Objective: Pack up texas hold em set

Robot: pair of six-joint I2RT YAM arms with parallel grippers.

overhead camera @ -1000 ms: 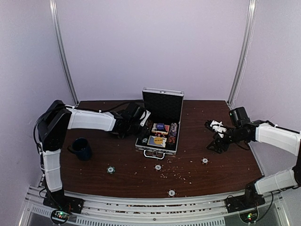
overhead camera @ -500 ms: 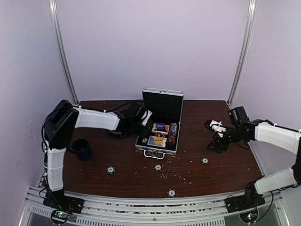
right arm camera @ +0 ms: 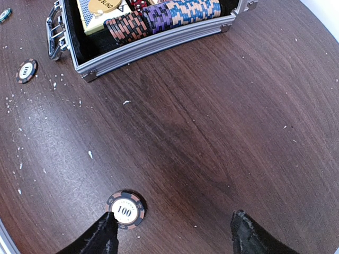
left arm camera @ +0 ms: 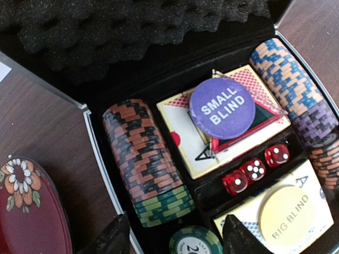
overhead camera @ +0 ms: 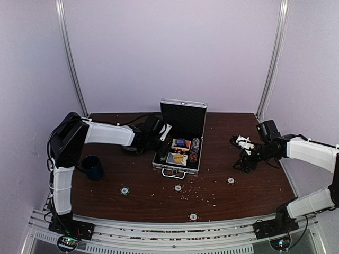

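My left end effector point(left arm camera: 175, 228) hangs spread over the case point(left arm camera: 99, 159); a green chip point(left arm camera: 195, 245) lies loose beneath, ending the chip row point(left arm camera: 140, 148); my right end effector point(right arm camera: 175, 230), spread, hangs still, above and to one side of a stray black chip point(right arm camera: 125, 210) on the tabletop point(right arm camera: 212, 132).

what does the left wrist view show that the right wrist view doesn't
Only left wrist: the purple small blind disc, three red dice, the floral red plate. Only right wrist: the metal handle and a loose 100 chip on the table. Both: the case, its blue-and-orange chip row, the yellow big blind disc.
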